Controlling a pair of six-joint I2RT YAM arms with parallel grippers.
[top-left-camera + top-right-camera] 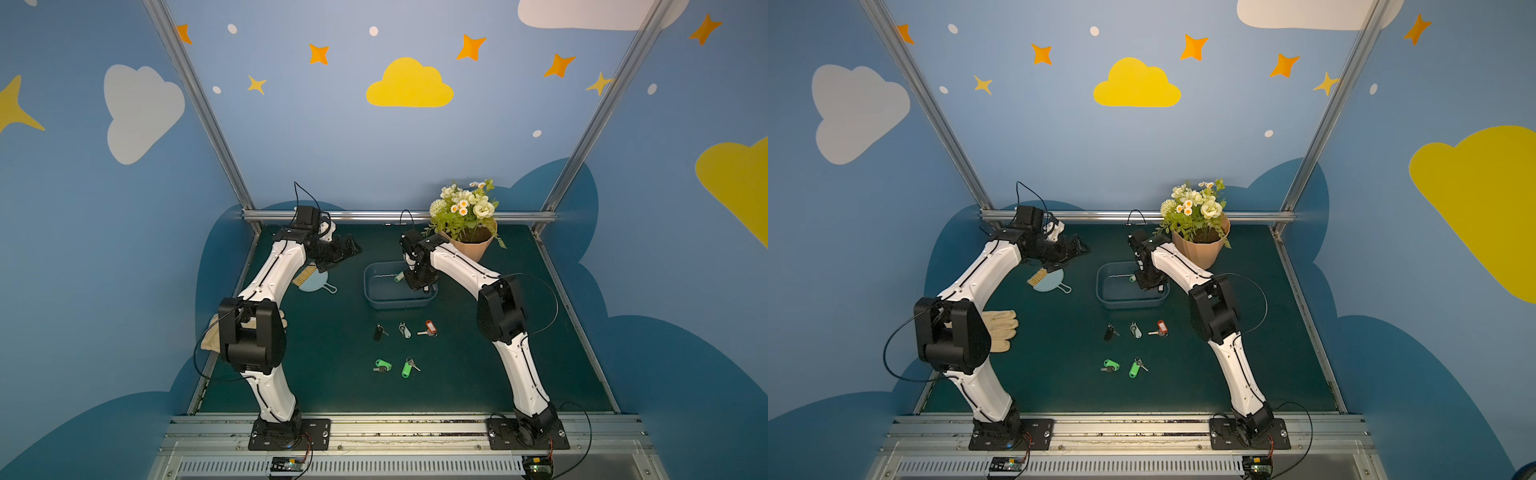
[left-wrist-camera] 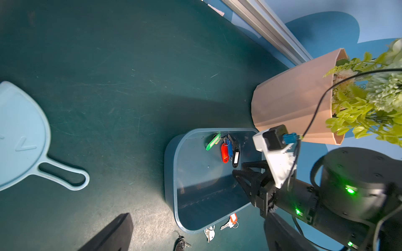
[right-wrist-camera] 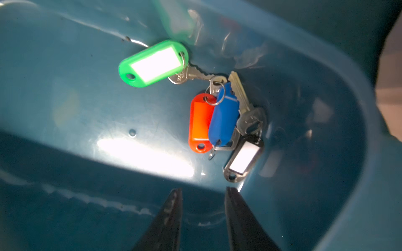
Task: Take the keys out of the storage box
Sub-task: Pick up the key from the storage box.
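1. Nearest me runs the metal rail [image 1: 374,422] that carries both arm bases. The boards and cables below it are cut off by the frame edge.
2. Just beyond, on the green mat [image 1: 316,386], lie a green-tagged key [image 1: 382,365] and a second green key [image 1: 408,368]. Farther back is a row of three: a black-tagged key [image 1: 378,332], a grey-tagged key [image 1: 404,331] and a red-tagged key [image 1: 429,328]. All five are outside the box, on its near side.
3. The storage box [image 1: 395,303] sits mid-table. In both top views the right wrist covers its far right corner, so only a bit of green tag [image 1: 399,277] and the black tag's white label show.
4. The right wrist view shows more keys in that corner: a green tag [image 3: 152,63] set a little apart, then a red tag [image 3: 201,122], a blue tag [image 3: 224,115] and a black tag [image 3: 243,158] overlapping. Their blades and rings tangle, and I cannot tell which belongs to which.
5. The right gripper [image 3: 202,191] hangs over the box's inside with its fingers apart and nothing between them. It stops short of the cluster, and only its tips show.
6. The left gripper [image 1: 351,249] hovers far left, spread wide and empty. It half hides a pale blue pan [image 1: 318,283] and a brush [image 1: 302,276].
7. A glove [image 1: 1000,328] is mostly hidden behind the left elbow. The flowerpot [image 1: 471,249] stands just beyond the box, partly covered by the right arm.
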